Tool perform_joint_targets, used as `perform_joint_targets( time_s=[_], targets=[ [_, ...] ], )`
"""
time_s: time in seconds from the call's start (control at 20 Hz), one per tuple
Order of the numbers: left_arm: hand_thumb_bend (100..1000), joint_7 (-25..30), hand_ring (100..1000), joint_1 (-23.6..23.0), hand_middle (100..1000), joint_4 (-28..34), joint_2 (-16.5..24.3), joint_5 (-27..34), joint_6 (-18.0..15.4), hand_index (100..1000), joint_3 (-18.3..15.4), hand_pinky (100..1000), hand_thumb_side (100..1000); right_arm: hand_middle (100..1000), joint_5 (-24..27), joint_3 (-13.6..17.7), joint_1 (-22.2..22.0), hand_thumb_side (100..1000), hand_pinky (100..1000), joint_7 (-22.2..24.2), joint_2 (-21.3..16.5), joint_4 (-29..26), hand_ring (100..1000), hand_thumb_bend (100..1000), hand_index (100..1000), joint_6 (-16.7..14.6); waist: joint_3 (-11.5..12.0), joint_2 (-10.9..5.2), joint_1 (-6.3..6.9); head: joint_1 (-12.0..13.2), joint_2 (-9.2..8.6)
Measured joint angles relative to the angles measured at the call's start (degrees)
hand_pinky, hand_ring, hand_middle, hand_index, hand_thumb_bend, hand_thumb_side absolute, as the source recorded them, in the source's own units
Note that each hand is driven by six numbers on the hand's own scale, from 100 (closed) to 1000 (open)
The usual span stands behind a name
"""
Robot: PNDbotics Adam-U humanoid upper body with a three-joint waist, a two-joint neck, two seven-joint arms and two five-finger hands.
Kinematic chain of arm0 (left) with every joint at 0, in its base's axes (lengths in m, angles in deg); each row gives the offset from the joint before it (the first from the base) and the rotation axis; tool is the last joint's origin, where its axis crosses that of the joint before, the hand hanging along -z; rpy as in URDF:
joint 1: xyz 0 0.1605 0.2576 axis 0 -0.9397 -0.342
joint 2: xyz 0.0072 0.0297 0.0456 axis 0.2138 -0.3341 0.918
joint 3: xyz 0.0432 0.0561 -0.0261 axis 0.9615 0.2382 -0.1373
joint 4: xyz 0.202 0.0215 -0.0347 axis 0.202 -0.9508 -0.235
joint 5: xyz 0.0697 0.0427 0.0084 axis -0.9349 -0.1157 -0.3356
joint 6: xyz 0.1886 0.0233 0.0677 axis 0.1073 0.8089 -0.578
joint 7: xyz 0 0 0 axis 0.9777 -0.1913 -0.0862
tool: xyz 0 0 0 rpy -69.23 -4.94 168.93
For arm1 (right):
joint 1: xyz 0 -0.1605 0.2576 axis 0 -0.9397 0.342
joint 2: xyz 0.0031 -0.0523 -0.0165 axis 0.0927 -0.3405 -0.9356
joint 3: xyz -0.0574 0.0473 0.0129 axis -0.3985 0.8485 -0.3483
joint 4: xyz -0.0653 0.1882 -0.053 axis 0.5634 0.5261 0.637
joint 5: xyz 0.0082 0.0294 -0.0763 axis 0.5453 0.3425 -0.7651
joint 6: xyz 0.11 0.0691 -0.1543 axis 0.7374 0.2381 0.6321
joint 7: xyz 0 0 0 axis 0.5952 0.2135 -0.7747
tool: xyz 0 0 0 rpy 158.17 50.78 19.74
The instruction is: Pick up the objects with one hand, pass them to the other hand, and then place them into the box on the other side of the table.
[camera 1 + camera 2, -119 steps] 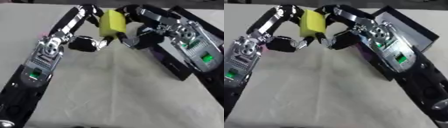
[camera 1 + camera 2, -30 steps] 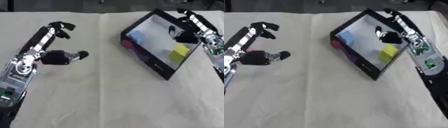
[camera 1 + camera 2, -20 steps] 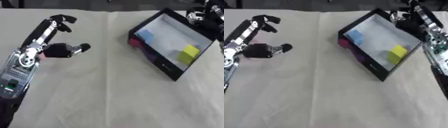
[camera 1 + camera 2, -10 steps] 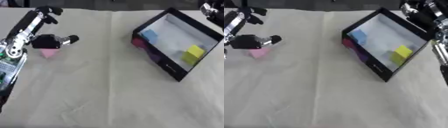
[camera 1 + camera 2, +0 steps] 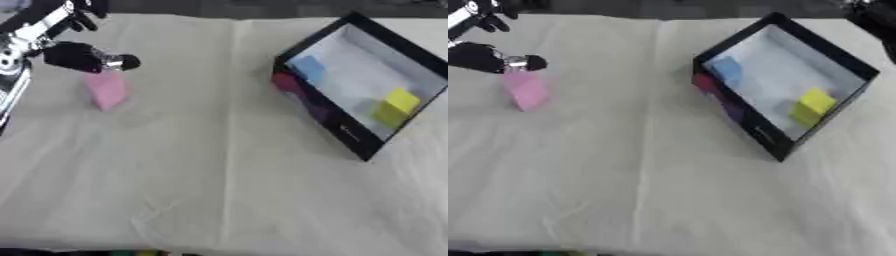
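The surface (image 5: 227, 165) is covered with a pale cloth and fills most of both views. On its right side stands the box (image 5: 336, 127), black outside and light inside, turned at an angle to the surface's edges, its open side facing up. Inside it lie a yellow block (image 5: 394, 106) near the right end and a blue block (image 5: 308, 67) near the far left corner, well apart. The left hand (image 5: 77, 55) shows at the upper left, just above a pink block (image 5: 107, 89) which lies on the cloth; its fingers (image 5: 122, 62) are spread and hold nothing. They do not touch the pink block. Of the right arm only a dark part shows at the upper right corner of the right eye view; its fingers I cannot tell.
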Motion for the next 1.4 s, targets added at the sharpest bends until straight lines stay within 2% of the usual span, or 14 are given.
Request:
perform_joint_targets(
  time_s=[0.3, 0.7, 1.05, 1.4],
  targets=[
    [827, 7.68, 812, 3.57, 793, -5.48, 0.67, -2.34, 0.4, 882, 1.55, 859, 512, 998, 1.09, 0.26, 0.0, 540, 942, -0.22, -0.76, -0.67, 939, 100, 1000, 0.36, 0.01, -0.25, 0.0, 0.79, 0.25],
    [863, 14.92, 847, 7.38, 805, -14.72, 0.56, -8.25, -2.64, 888, 3.56, 870, 526, 993, 1.47, 0.49, -0.07, 547, 942, -0.63, -1.35, -0.79, 938, 100, 998, 0.79, -0.09, -0.25, 0.0, 1.41, 0.72],
    [880, 18.03, 868, 9.11, 811, -21.11, -0.94, -15.41, -4.14, 889, 3.54, 880, 538, 993, 1.49, 0.37, -0.46, 549, 942, -0.79, -1.42, -0.81, 938, 100, 997, 1.33, -0.18, -0.25, 0.26, 1.95, 0.73],
    [862, 19.22, 875, 9.93, 811, -25.46, -2.34, -21.13, -4.16, 847, 3.53, 879, 526, 992, 1.33, 0.03, -0.43, 550, 942, -0.68, -1.4, -0.79, 938, 100, 996, 1.71, -0.33, -0.25, 0.26, 2.87, 0.73]
  ],
)
